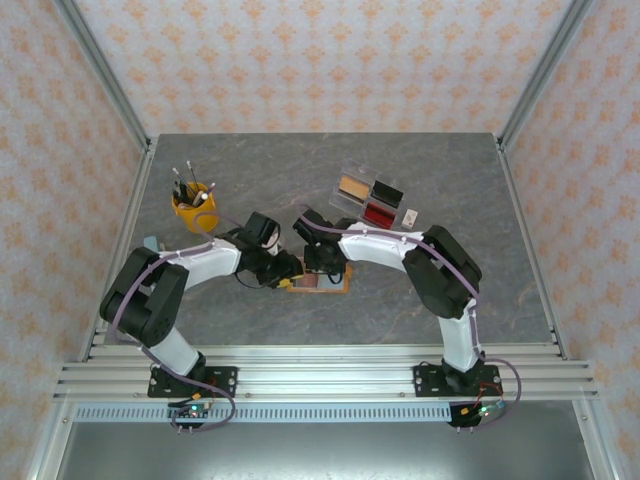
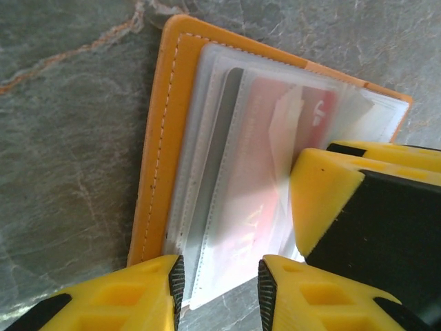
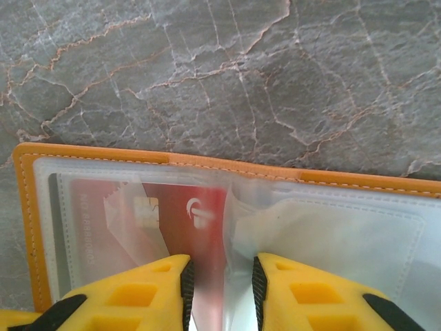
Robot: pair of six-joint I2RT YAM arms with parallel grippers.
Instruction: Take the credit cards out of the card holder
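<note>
The orange card holder [image 1: 332, 283] lies open on the grey marble table, under both grippers. In the left wrist view its orange cover [image 2: 164, 138] frames clear plastic sleeves holding a red credit card [image 2: 275, 131]. My left gripper [image 2: 220, 289] is open, its fingers straddling the near edge of the sleeves; a yellow fingertip [image 2: 324, 200] of the right gripper presses on the sleeve beside it. In the right wrist view the card holder [image 3: 207, 163] shows the red credit card [image 3: 200, 207] in its left half. My right gripper [image 3: 222, 289] is partly closed over the sleeve fold at the card's right edge.
A yellow cup of pens [image 1: 193, 208] stands at the back left. A clear plastic tray [image 1: 368, 198] with tan, black and red pieces sits at the back right, a small white item [image 1: 410, 216] beside it. Both arms meet at mid-table.
</note>
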